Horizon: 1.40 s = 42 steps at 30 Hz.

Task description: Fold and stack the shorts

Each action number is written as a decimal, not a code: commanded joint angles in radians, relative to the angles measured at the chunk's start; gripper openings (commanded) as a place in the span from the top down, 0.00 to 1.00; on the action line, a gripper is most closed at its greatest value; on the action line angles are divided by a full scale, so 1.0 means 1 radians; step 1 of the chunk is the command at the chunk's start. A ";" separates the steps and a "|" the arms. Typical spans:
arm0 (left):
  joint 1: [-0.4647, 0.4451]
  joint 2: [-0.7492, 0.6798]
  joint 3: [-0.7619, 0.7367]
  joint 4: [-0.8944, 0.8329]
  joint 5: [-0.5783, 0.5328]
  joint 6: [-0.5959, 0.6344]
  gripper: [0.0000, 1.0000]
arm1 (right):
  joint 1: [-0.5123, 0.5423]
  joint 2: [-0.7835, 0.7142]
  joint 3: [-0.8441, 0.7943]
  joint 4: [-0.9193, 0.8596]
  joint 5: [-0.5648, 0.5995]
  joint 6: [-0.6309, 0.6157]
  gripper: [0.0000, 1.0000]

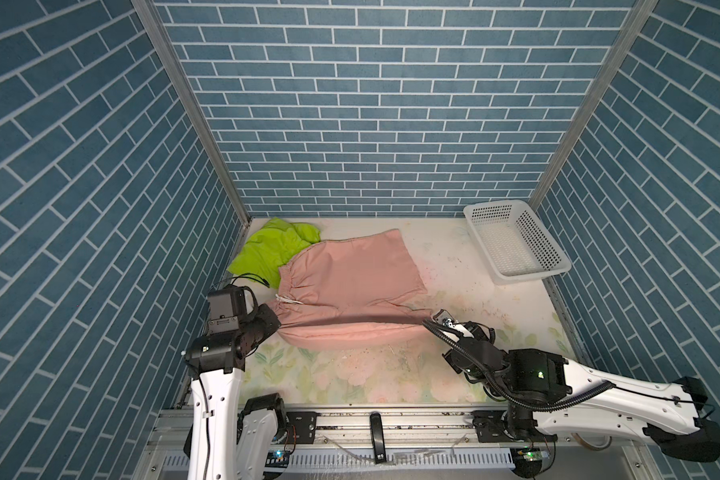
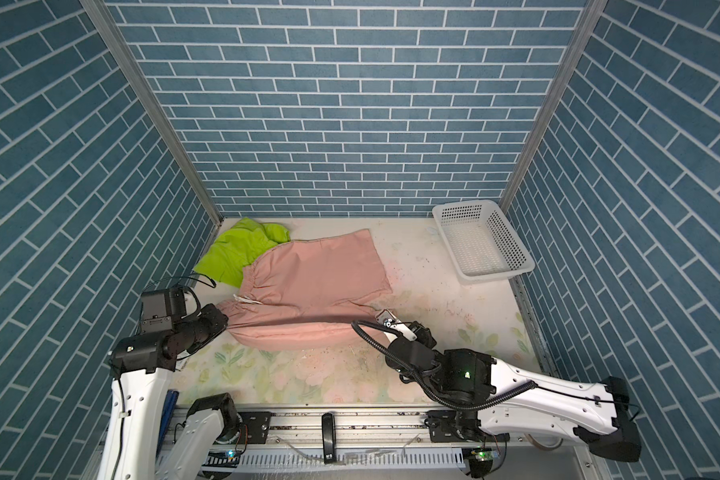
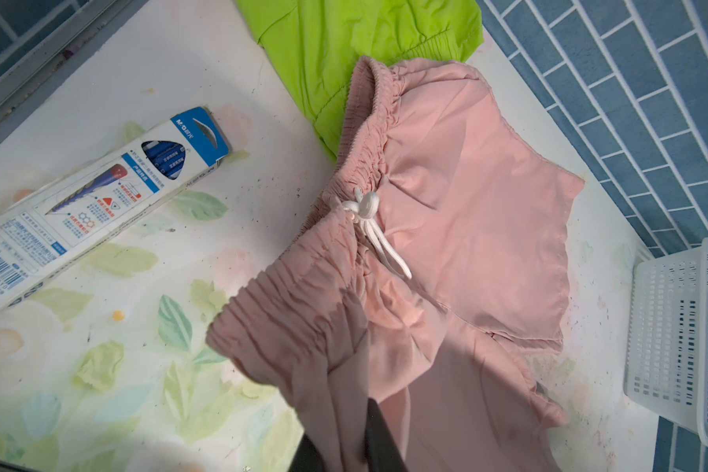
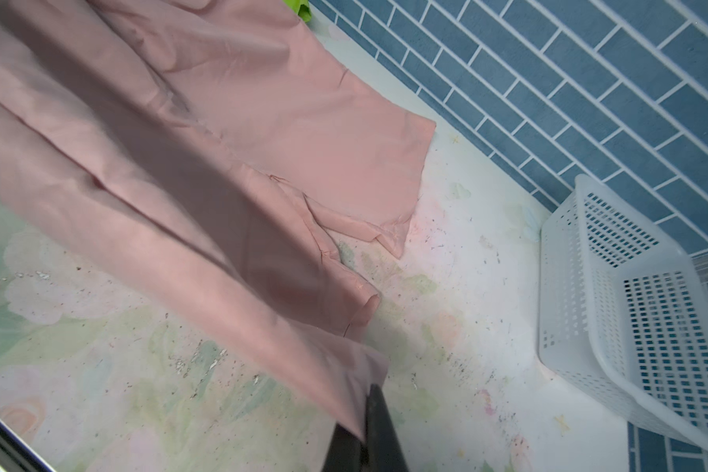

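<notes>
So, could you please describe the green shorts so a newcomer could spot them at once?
Look at the far left corner of the table, where the brick walls meet. The green shorts lie crumpled there, partly under the waistband end of the pink shorts. They alone are lime; their neighbour is salmon pink.

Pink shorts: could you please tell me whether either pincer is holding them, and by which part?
Both hold the pink shorts: the left pincer pinches the waistband end, the right pincer a leg hem corner.
</notes>
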 commanded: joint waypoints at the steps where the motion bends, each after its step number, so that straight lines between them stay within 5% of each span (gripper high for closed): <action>1: -0.003 -0.034 -0.038 -0.024 0.009 -0.027 0.81 | -0.004 -0.032 0.041 -0.009 0.111 -0.078 1.00; 10: -0.005 0.047 -0.029 0.013 0.029 0.007 0.89 | -0.048 -0.100 0.079 0.009 0.110 -0.185 1.00; 16: -0.126 0.101 -0.157 0.161 0.042 -0.083 0.47 | -0.160 0.012 0.090 0.020 -0.061 -0.148 1.00; 22: -0.478 0.269 -0.232 0.292 -0.058 -0.274 0.32 | -0.255 0.105 0.111 0.015 -0.129 -0.126 1.00; 35: -0.544 -0.136 -0.566 0.265 -0.114 -0.513 0.29 | -0.387 0.172 0.125 0.067 -0.304 -0.132 1.00; 42: -0.562 -0.180 -0.656 0.379 -0.107 -0.541 0.33 | -0.413 0.195 0.148 0.061 -0.320 -0.128 1.00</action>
